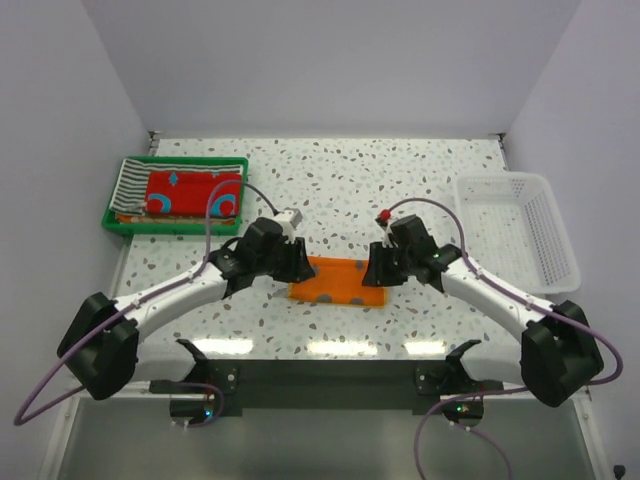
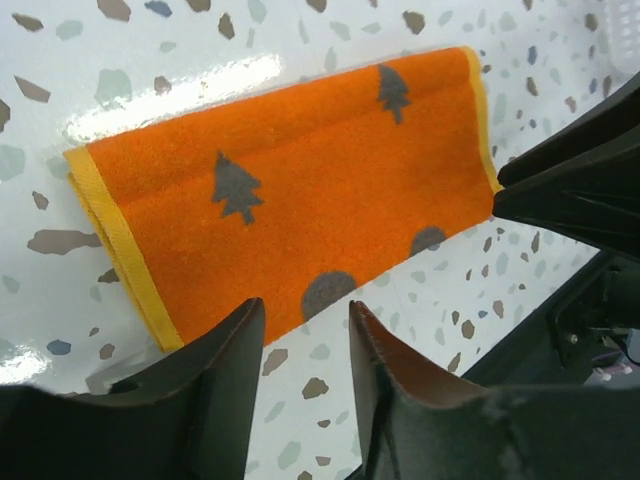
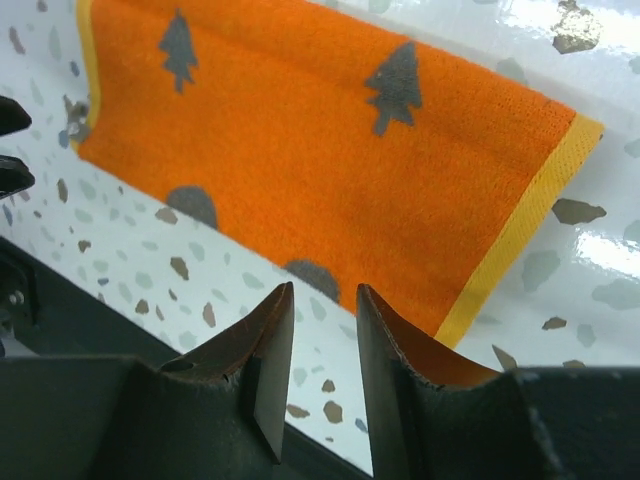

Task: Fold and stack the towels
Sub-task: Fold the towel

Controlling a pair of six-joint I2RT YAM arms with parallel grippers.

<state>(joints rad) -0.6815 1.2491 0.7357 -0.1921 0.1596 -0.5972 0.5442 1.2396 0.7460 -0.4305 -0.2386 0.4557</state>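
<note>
- Lying folded on the speckled table [image 1: 400, 180] between the two arms is an orange towel [image 1: 338, 281] with grey trees and yellow edging.
- Left gripper [image 2: 305, 310] is at one end, fingers slightly apart, gripping nothing.
- Right gripper [image 3: 323, 292] is at the other end, likewise parted and empty.
- Red towel [image 1: 190, 192] lies on a striped towel [image 1: 133, 180] in the green tray [image 1: 112, 215].

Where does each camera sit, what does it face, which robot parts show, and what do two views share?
Top external: above and behind, facing the table; left arm, right arm show.
Left wrist: on left arm, facing the orange towel; own fingers show.
Right wrist: on right arm, own fingers show; shares that towel.
</note>
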